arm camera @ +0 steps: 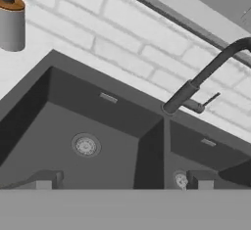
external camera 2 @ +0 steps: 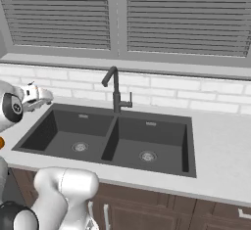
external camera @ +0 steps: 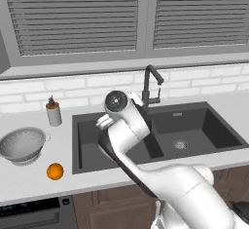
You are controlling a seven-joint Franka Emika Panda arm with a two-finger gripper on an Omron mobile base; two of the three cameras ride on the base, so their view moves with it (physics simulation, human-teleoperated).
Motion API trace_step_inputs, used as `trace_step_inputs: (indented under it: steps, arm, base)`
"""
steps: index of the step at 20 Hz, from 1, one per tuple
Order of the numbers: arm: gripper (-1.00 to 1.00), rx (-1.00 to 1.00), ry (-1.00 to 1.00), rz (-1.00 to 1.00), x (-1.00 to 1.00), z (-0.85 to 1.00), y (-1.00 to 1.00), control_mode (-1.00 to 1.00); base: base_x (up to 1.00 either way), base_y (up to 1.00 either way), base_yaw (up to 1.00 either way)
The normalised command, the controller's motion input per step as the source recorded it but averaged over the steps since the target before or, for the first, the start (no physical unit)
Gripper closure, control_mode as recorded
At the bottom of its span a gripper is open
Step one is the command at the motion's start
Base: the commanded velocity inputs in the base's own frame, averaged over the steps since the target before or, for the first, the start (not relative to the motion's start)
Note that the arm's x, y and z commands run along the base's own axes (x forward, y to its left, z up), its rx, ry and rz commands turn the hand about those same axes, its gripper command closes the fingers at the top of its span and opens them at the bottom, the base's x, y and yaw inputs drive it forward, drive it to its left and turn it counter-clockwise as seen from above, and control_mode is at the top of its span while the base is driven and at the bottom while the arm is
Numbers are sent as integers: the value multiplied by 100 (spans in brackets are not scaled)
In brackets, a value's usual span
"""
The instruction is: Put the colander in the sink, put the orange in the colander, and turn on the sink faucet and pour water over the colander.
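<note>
While the colander point(external camera: 23, 144) sits empty on the counter point(external camera: 29, 184) left of the sink point(external camera: 87, 147), the orange point(external camera: 55, 171) lies just in front of it and the gripper point(arm camera: 122, 179) hangs over the basins with its jaws wide apart, holding nothing. Thin, rigid metal, the colander is likely light but slick; its rim or a side handle looks the surest purchase. Small and round, the orange may roll if nudged. From the left base view come both items and the soap bottle point(external camera: 53, 112); the right base view offers both drains and the dry faucet point(external camera 2: 115, 93); the hand view catches the faucet's side lever point(arm camera: 211, 99) close up
</note>
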Motion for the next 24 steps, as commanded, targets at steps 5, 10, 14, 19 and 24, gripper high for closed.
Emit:
trace_step_inputs:
  steps: [5,10,14,19,24]
  arm:
    - [-100,10,46,6,100,-17,2,-100]
    - [-100,8,41,9,100,-33,13,-100]
    - [-100,7,32,8,92,-35,16,-100]
    - [-100,10,19,7,56,-66,16,-100]
    - [-100,7,11,4,27,-71,33,-100]
  base:
    - [0,0,0]
    - [0,0,0]
    - [0,0,0]
    - [0,0,0]
    - [0,0,0]
